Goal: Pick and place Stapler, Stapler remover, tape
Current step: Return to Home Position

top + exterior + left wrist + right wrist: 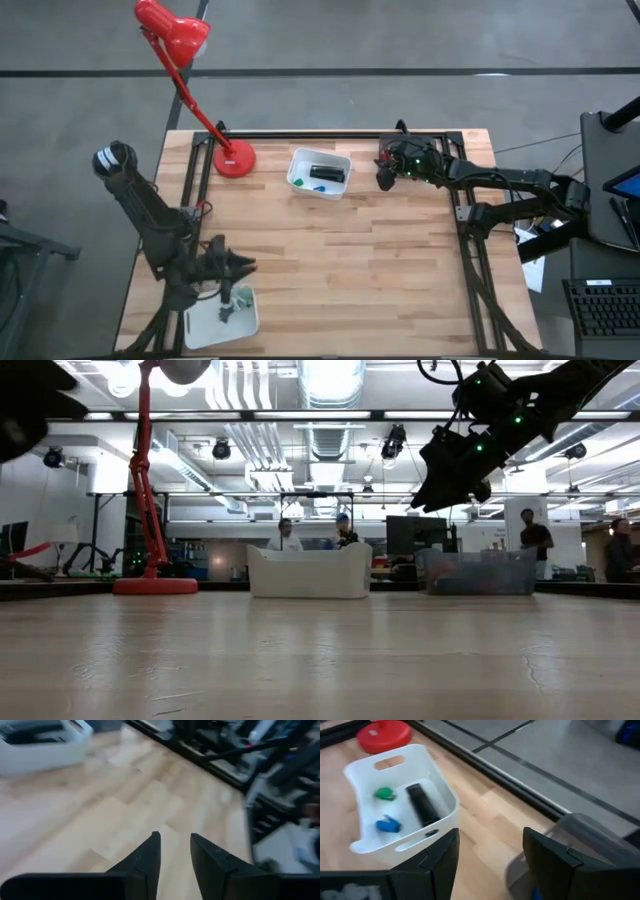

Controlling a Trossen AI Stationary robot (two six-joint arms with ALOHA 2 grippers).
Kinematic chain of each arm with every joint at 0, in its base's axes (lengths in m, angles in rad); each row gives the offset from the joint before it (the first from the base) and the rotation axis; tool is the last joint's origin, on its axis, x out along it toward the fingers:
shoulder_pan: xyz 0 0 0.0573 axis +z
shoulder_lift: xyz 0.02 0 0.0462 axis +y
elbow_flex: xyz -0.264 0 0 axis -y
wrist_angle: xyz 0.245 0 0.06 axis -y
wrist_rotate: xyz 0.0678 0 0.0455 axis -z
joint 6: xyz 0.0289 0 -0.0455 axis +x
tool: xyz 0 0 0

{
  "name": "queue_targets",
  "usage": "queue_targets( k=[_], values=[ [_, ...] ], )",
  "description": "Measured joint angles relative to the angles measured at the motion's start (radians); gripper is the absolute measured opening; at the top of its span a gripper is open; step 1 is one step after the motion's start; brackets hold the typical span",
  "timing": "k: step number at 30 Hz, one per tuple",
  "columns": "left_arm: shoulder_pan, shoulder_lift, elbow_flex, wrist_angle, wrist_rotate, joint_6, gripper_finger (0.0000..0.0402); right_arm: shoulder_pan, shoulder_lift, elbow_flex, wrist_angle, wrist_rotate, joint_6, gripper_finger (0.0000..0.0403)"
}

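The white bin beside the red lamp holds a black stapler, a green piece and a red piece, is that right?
No, the third piece is blue, not red. The right wrist view shows the white bin holding the black stapler, a green piece and a blue piece.

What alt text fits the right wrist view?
A white bin on the wooden table holds a dark stapler, a green piece and a blue piece. The right gripper hangs open beside it, with a red lamp base beyond.

White bin (308, 572) far centre; red lamp (150, 490) left; right gripper (432, 495) raised, right of bin.
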Motion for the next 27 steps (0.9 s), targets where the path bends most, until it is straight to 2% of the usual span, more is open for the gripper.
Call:
queue_targets(
  k=[5,9,11,16,19,21,24,27],
  values=[
    [0.198,0.027,-0.018,0.061,0.106,0.156,0.0081,0.000,0.000,-0.008,0.053,-0.102,-0.002,0.0198],
    [0.394,0.086,-0.058,0.279,0.278,0.407,0.0031,0.000,0.000,-0.021,0.098,-0.155,-0.008,0.0165],
    [0.482,0.118,-0.084,0.447,0.331,0.556,0.0009,0.000,0.000,-0.027,0.101,-0.177,-0.019,0.0136],
    [0.691,0.179,-0.151,0.826,0.580,0.862,0.0009,0.000,0.000,-0.038,0.121,-0.251,-0.057,0.0029],
    [0.818,0.204,-0.170,0.922,0.780,0.937,0.0005,0.000,0.000,-0.051,0.172,-0.315,-0.064,0.0014],
    [0.895,0.212,-0.174,0.926,0.862,0.942,0.0003,0.000,0.000,-0.064,0.219,-0.347,-0.066,0.0010],
    [0.983,0.217,-0.179,0.927,0.880,0.913,0.0009,0.000,0.000,-0.093,0.295,-0.363,-0.079,0.0009],
    [1.021,0.181,-0.190,0.926,0.899,0.934,0.0012,0.000,-0.008,-0.117,0.336,-0.365,-0.116,0.0008]
  ],
)
